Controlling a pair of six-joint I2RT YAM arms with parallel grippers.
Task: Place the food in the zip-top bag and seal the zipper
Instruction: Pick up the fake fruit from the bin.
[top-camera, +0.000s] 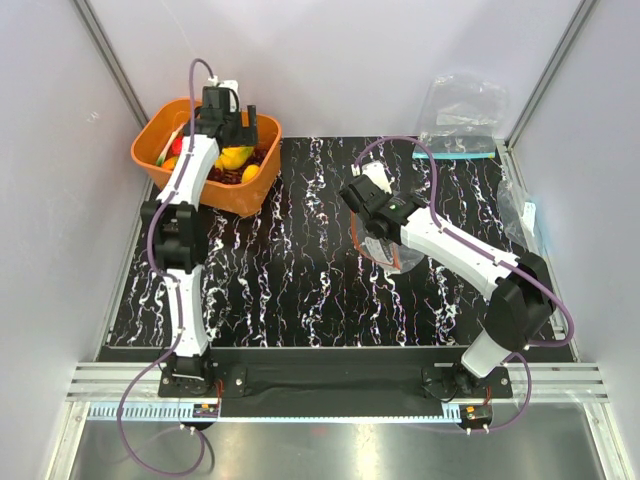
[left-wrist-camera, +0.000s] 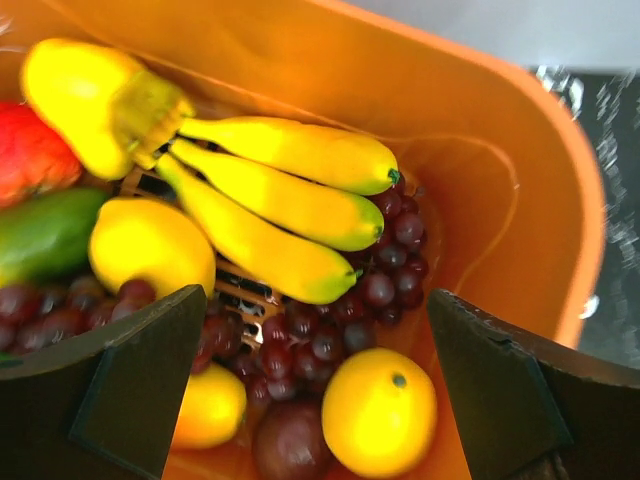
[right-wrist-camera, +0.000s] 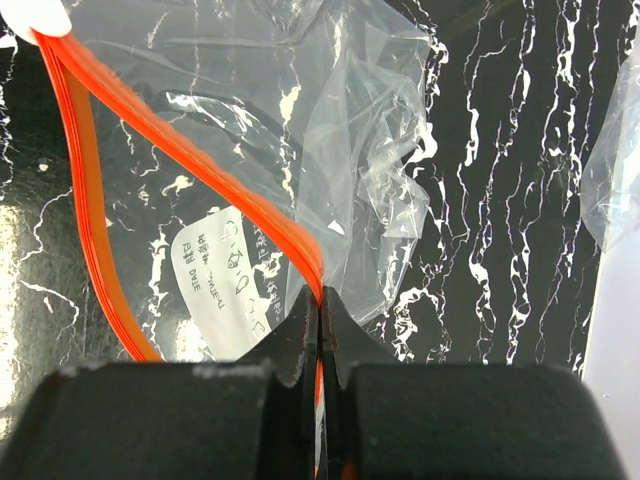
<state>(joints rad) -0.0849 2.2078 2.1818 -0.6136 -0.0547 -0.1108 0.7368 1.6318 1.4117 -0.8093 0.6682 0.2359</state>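
Left claw (left-wrist-camera: 320, 385): spread wide above basket (left-wrist-camera: 480, 120), banana bunch (left-wrist-camera: 270, 190) and grapes (left-wrist-camera: 385, 280) just ahead between its fingers | Right claw (right-wrist-camera: 318, 310): clamped on red zipper (right-wrist-camera: 200, 175), clear bag (right-wrist-camera: 330, 120) hanging from it

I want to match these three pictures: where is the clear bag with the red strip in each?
Top: bag right of centre, over the mat.
Left wrist: not in it.
Right wrist: bag fills the upper middle; the right pincer pinches its red strip.
Shared landmark: the black marbled mat, in all three.
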